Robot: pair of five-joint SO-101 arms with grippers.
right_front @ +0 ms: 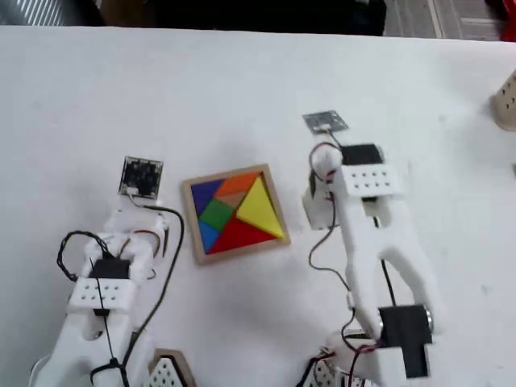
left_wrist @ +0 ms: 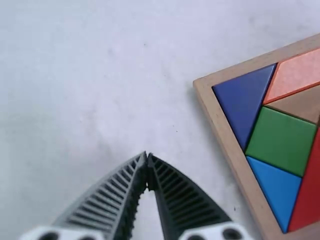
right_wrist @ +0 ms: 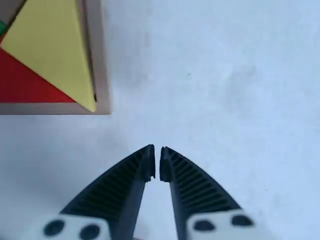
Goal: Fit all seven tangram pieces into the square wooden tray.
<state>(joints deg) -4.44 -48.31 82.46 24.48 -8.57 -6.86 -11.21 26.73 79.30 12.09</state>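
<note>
The square wooden tray (right_front: pixel 193 223) lies a little left of the middle of the high view, turned slightly so that its corners point off-square. All seven pieces sit in it, edge to edge: the yellow triangle (right_front: pixel 260 208) along the right side with its tip over the rim, the red triangle (right_front: pixel 242 234) along the lower side, the dark blue triangle (right_front: pixel 205 196), green square (right_front: pixel 216 214) and light blue triangle (right_front: pixel 208 235) down the left side, and the orange piece (right_front: pixel 238 184) and brown piece (right_front: pixel 230 198) at the top.

The left arm (right_front: pixel 101 290) stands in the lower left of the frame, and the right arm (right_front: pixel 367 234) to the right of centre. A strip of bare table (right_front: pixel 242 89) separates each arm from the tray's edges.

The left gripper (left_wrist: pixel 147 165) hangs over bare table near the tray's left rim, its fingers pressed together. The right gripper (right_wrist: pixel 156 162) is over bare table off the tray's corner by the yellow triangle, its fingers drawn in to a thin slit.

The upper half of the table is open.
</note>
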